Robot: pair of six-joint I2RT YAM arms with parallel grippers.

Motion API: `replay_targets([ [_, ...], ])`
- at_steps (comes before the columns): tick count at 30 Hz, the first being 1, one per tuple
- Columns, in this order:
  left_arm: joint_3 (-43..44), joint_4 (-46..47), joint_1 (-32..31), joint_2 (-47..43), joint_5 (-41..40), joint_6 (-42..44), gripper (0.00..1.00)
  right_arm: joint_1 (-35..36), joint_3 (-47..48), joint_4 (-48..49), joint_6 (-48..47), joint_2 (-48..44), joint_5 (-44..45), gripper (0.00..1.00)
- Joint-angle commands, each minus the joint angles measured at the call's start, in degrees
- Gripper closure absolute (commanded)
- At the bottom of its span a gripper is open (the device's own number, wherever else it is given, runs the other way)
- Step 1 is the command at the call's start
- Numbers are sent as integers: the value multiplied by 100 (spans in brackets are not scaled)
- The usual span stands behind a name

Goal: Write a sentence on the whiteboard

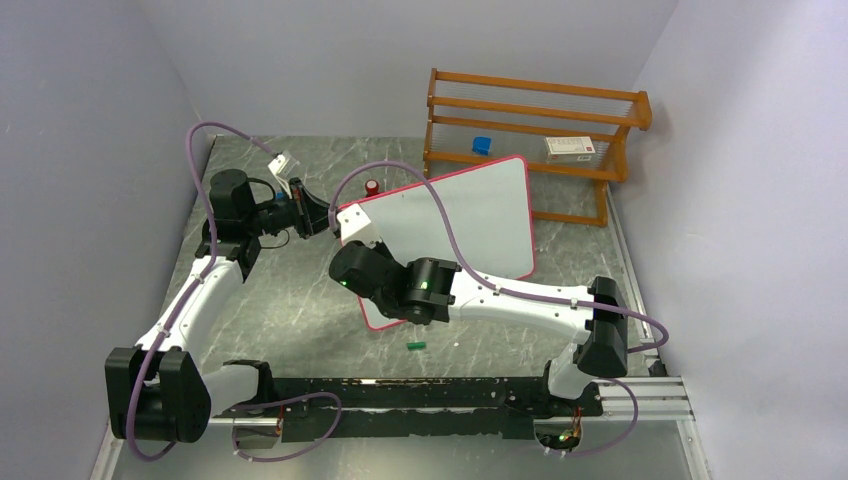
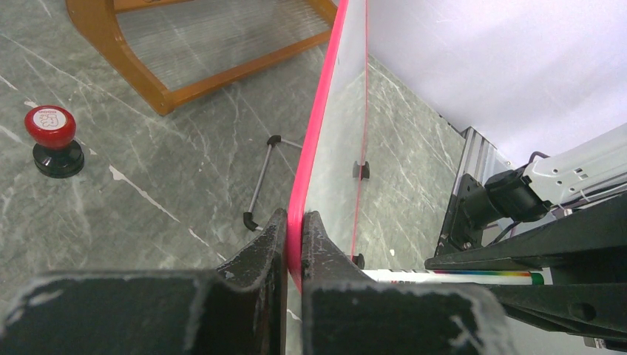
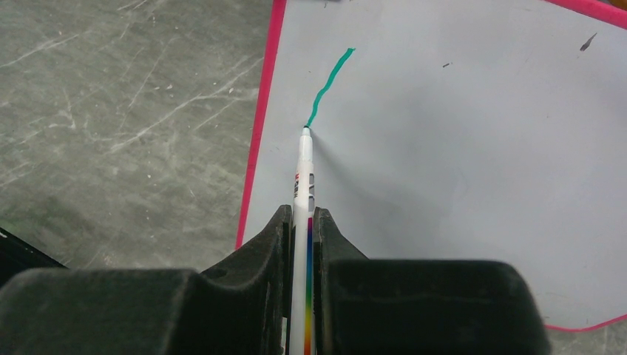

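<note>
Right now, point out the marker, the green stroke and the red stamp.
marker [image 3: 304,151], right wrist view, white barrel below the tip.
green stroke [image 3: 326,85], right wrist view, middle of the line.
red stamp [image 2: 50,126], left wrist view, red knob.

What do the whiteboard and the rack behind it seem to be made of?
Whiteboard: smooth, slightly glossy white face, probably coated plastic or laminate; the pink-red rim looks plastic. Rack: wood, probably varnished, judging by its orange-brown colour and sheen.
</note>
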Motion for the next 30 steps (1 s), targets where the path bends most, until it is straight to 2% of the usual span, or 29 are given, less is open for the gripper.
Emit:
replay_targets([
  [1, -115, -138, -85, 9, -42, 257, 95, 44, -27, 55, -4, -130, 121, 100],
  [16, -106, -158, -85, 22, -31, 273, 95, 38, -119, 773, -479, -425, 734, 100],
  [30, -107, -142, -85, 9, -14, 268, 95, 24, -45, 943, -639, -257, 758, 100],
])
